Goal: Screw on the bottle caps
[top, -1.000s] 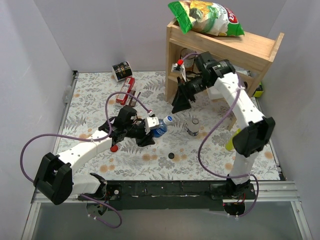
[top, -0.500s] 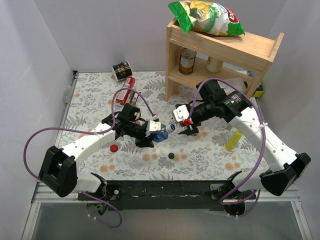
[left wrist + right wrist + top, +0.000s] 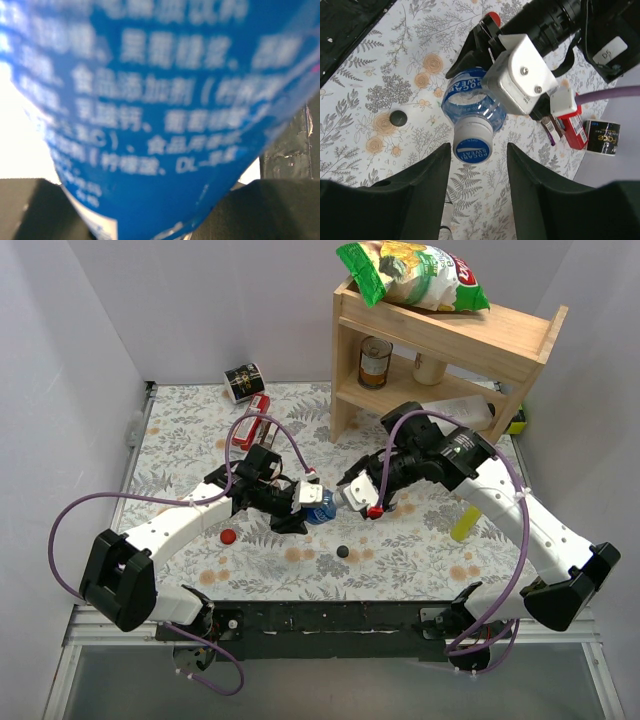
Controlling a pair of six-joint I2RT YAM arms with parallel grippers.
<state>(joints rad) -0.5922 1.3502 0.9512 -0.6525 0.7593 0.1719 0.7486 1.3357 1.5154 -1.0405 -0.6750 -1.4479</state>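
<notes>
My left gripper (image 3: 303,506) is shut on the blue-labelled bottle (image 3: 319,506) and holds it tilted above the mat, neck pointing right. The label fills the left wrist view (image 3: 160,100). The blue cap with white side (image 3: 472,143) sits on the bottle's neck (image 3: 472,100). My right gripper (image 3: 477,150) is open, its fingers (image 3: 427,180) on either side of that cap, apart from it; it also shows in the top view (image 3: 352,498). A black cap (image 3: 342,551) and a red cap (image 3: 229,536) lie on the mat. Other bottles show in the top view.
A wooden shelf (image 3: 440,335) stands at the back right with a can (image 3: 375,361) inside and a crisp bag (image 3: 415,275) on top. A yellow squeeze bottle (image 3: 465,523) lies right. A red box (image 3: 250,422) and a black can (image 3: 241,380) lie at the back left.
My right arm has turned and moved in a little to the bottle's cap, its open fingers now on either side of it. The left arm has turned the bottle slightly.
</notes>
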